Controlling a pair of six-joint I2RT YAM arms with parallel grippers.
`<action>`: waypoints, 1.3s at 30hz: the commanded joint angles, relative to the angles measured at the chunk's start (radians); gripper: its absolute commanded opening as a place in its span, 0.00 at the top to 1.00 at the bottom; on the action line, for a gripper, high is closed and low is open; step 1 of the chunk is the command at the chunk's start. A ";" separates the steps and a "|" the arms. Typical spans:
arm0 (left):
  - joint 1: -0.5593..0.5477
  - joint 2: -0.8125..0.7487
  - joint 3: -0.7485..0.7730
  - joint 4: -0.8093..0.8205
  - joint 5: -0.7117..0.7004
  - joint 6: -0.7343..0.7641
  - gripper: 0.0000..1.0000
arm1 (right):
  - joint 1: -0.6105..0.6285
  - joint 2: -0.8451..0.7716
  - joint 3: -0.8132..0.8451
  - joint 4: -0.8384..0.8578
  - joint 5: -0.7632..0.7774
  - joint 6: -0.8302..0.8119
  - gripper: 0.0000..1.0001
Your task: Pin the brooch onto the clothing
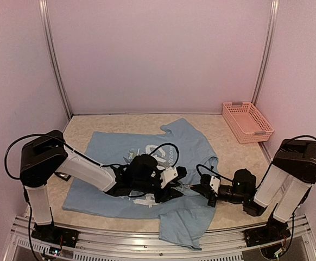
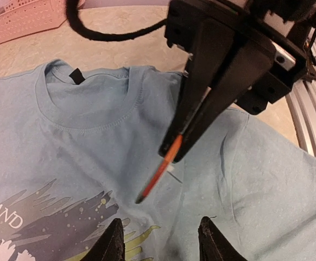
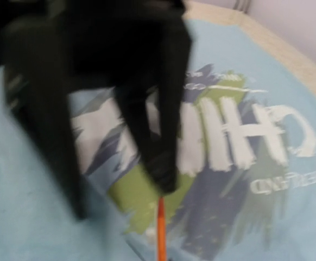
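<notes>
The clothing [image 1: 106, 155], a light blue T-shirt with white lettering and grey-green streaks, is spread across the middle of the bench, with one part trailing over the near edge. The brooch [image 2: 159, 173], seen as a thin orange piece, is pinched between the closed fingers of the right gripper [image 2: 174, 151] and held slanted close over the chest; contact with the fabric cannot be told. The left gripper [image 2: 160, 223] is held just beside it with fingers apart, and a pink basket [image 1: 247, 122] is set at the far right corner.

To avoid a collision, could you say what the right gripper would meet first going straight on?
Probably the left gripper's open fingers: the right gripper, shut on an orange pin, points nearly level toward them.
</notes>
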 commanded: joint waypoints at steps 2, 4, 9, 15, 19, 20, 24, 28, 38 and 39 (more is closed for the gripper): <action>-0.025 0.057 0.118 -0.180 -0.149 0.217 0.57 | -0.042 -0.028 0.017 -0.040 0.054 0.029 1.00; -0.023 0.078 0.155 -0.219 -0.179 0.258 0.57 | -0.049 -0.026 0.015 -0.039 0.054 0.032 1.00; -0.019 0.121 0.207 -0.310 -0.219 0.311 0.59 | -0.070 -0.022 0.013 -0.028 0.035 0.052 1.00; -0.013 0.118 0.205 -0.347 -0.101 0.288 0.56 | -0.084 -0.023 0.014 -0.052 0.015 0.042 1.00; -0.010 0.104 0.209 -0.349 -0.074 0.254 0.55 | -0.085 -0.024 0.014 -0.065 0.005 0.041 1.00; -0.006 0.097 0.210 -0.350 -0.074 0.249 0.55 | -0.085 -0.025 0.018 -0.072 -0.001 0.038 1.00; 0.009 0.066 0.209 -0.348 0.002 0.229 0.55 | -0.085 -0.023 0.022 -0.082 -0.007 0.036 1.00; 0.008 0.076 0.222 -0.352 0.020 0.226 0.55 | -0.085 -0.013 0.016 -0.064 0.001 0.033 1.00; -0.003 0.150 0.275 -0.394 0.050 0.227 0.51 | -0.087 -0.004 0.014 -0.056 0.003 0.038 1.00; -0.007 0.154 0.276 -0.400 0.049 0.228 0.51 | -0.087 -0.004 0.014 -0.053 0.003 0.039 1.00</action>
